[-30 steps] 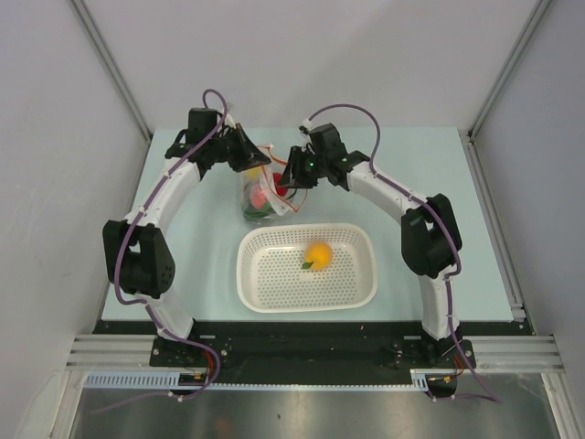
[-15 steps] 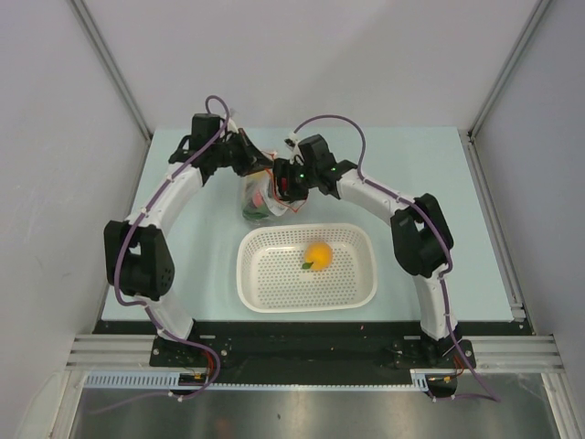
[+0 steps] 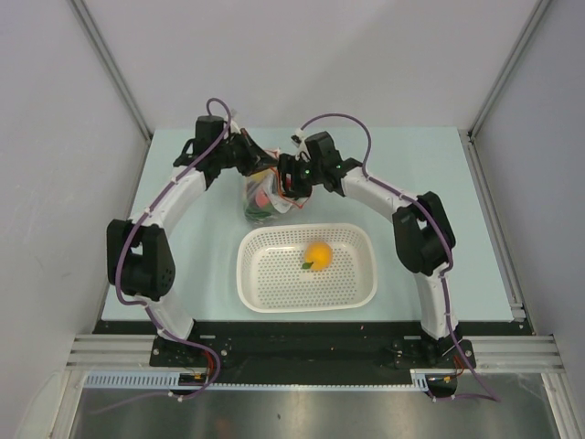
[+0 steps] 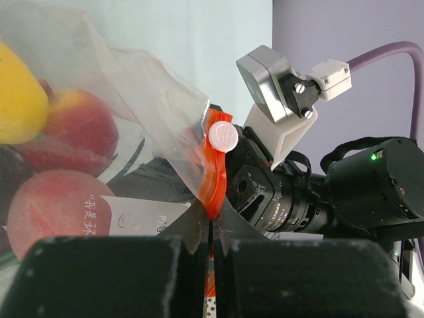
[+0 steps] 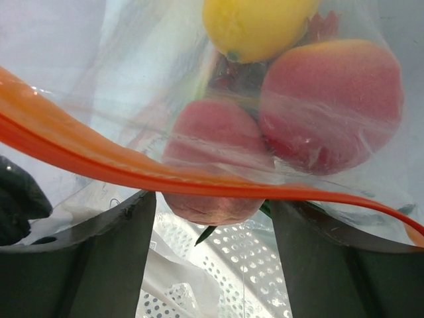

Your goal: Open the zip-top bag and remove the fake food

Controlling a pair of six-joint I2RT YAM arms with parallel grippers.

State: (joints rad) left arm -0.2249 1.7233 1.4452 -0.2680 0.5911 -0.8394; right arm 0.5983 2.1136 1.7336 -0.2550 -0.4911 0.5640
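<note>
The left gripper [image 4: 212, 220] is closed on the red-orange zip strip [image 4: 215, 173] of the zip-top bag [image 3: 262, 201]. The bag stands at the far middle of the table [image 3: 439, 183], just behind the white perforated basket [image 3: 265, 291]. Inside the bag are a yellow piece [image 5: 255, 23] and two pink peaches [image 5: 331, 103]. The right gripper [image 5: 212, 202] is at the bag's mouth with its fingers spread wide, and the strip runs across between them. An orange fruit [image 3: 317, 254] lies in the basket.
</note>
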